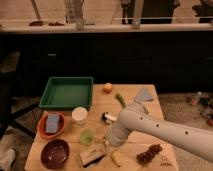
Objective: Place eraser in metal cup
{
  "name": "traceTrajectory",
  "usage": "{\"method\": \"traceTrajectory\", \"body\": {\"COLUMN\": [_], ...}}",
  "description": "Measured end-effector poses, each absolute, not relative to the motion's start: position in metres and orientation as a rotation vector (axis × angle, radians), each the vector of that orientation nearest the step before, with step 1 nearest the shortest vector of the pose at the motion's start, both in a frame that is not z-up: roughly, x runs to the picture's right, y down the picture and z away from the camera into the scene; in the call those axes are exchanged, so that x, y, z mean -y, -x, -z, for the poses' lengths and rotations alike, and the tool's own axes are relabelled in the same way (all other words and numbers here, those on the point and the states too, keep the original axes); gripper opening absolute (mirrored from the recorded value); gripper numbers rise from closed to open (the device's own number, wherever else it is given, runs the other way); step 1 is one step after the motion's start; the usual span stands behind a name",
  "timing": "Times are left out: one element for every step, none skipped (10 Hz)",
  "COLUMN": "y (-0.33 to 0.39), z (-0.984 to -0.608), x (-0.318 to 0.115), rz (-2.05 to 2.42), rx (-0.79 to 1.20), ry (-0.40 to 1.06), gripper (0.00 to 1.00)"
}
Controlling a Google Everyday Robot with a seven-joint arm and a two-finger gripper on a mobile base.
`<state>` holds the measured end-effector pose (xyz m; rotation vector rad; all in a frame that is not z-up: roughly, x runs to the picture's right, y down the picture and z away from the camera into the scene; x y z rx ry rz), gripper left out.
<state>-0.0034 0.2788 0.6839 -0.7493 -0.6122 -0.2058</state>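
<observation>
The eraser [92,156] is a tan block with a dark face. It lies near the front edge of the wooden table [150,125], right of the maroon bowl [54,153]. My gripper [106,146] is at the end of the white arm [150,127], just above and right of the eraser's right end, very close to it. The metal cup does not show. The arm covers the table right of the pale green cup [86,136].
A green tray [66,92] stands at the back left, and an orange bowl holds a blue sponge [51,123]. Also on the table are a white cup [79,115], a black-headed brush [107,118], an orange [107,88], a green vegetable [120,100], a grey cloth [144,95] and grapes [149,154].
</observation>
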Motion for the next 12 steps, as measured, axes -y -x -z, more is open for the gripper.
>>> {"method": "traceTrajectory", "body": {"y": [0.0033,0.0033,0.0031,0.0031,0.0031,0.0033,0.0033,0.0032,0.0032,0.0032,0.0032,0.0032], "z": [-0.6839,-0.6839,-0.6840,-0.6840,-0.6840,-0.6840,-0.6841,-0.6841,-0.6841,-0.6841,-0.6841,-0.6841], "x": [-0.2791,-0.2791,-0.2791,-0.2791,-0.2791,-0.2794,-0.2794,-0.2794,-0.2794,-0.2794,-0.2794,-0.2794], "rz": [0.205,0.205,0.205,0.205,0.204,0.204,0.204,0.204,0.204,0.204,0.204,0.204], "rx": [0.613,0.613,0.612,0.612,0.613,0.613,0.613,0.613,0.613,0.613,0.613,0.613], "ry": [0.750,0.750,0.750,0.750,0.750,0.750,0.750,0.750,0.750,0.750,0.750,0.750], "gripper": [0.52,0.63,0.71,0.79,0.80,0.80,0.80,0.80,0.80,0.80,0.80,0.80]}}
